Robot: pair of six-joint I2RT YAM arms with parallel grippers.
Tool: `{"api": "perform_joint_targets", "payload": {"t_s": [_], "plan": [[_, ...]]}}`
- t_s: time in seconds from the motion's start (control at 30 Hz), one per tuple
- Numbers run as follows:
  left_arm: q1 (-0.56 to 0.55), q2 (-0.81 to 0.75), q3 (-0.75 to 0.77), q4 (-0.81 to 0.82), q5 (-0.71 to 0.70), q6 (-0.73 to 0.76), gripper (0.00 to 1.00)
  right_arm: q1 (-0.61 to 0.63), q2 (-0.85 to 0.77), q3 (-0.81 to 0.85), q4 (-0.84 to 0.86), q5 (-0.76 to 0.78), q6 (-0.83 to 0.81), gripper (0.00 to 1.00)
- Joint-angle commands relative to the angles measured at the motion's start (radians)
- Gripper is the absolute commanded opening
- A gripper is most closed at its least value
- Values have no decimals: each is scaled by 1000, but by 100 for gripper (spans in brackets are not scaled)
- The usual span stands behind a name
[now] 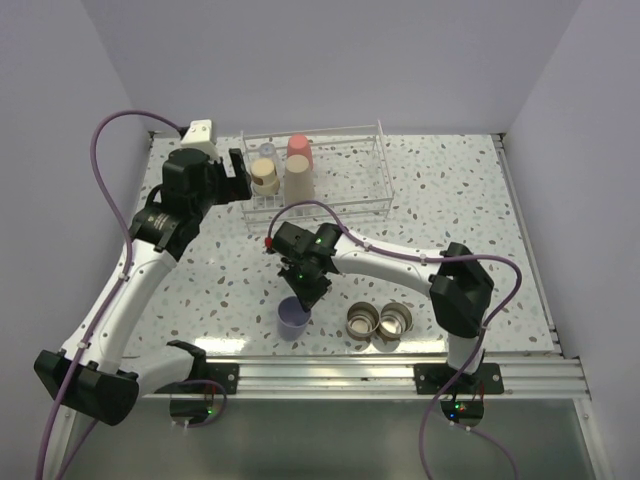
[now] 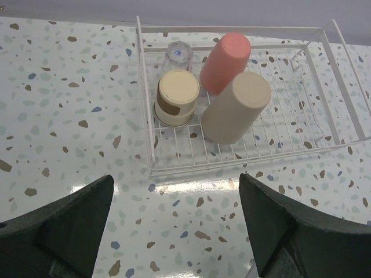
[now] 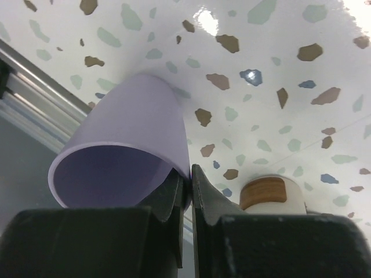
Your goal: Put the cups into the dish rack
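Right gripper (image 3: 186, 179) pinches the rim of the lavender cup (image 3: 133, 133), one finger inside, likely to carry it to the dish rack (image 2: 146, 98); left gripper (image 2: 177, 182) hangs wide open, empty.

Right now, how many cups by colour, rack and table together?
Steel cups: 3
Lavender cup: 1
Coral-red cup: 1
Beige cup: 1
Clear cup: 1
Total: 7
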Motion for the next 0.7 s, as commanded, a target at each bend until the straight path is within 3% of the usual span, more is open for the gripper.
{"api": "perform_joint_targets", "payload": {"t_s": [0.0, 0.13, 0.27, 0.37, 0.57, 0.67], "plan": [[-2, -20, 22, -6, -13, 2, 91, -1, -71, 52, -54, 129, -7, 0], [-2, -5, 37, -2, -22, 1, 91, -86, -128, 17, -57, 135, -15, 0], [-2, -11, 28, 18, -41, -9, 91, -247, -218, -19, -31, 19, -4, 0], [-2, -52, -40, 145, -18, 16, 92, -350, -286, 5, -28, -6, -18, 0], [-2, -132, -145, 334, 154, 48, 92, -471, -387, 55, -31, -35, -23, 0], [0, -88, -98, 305, 286, 70, 93, -533, -445, 16, 30, -113, 8, 0]]}}
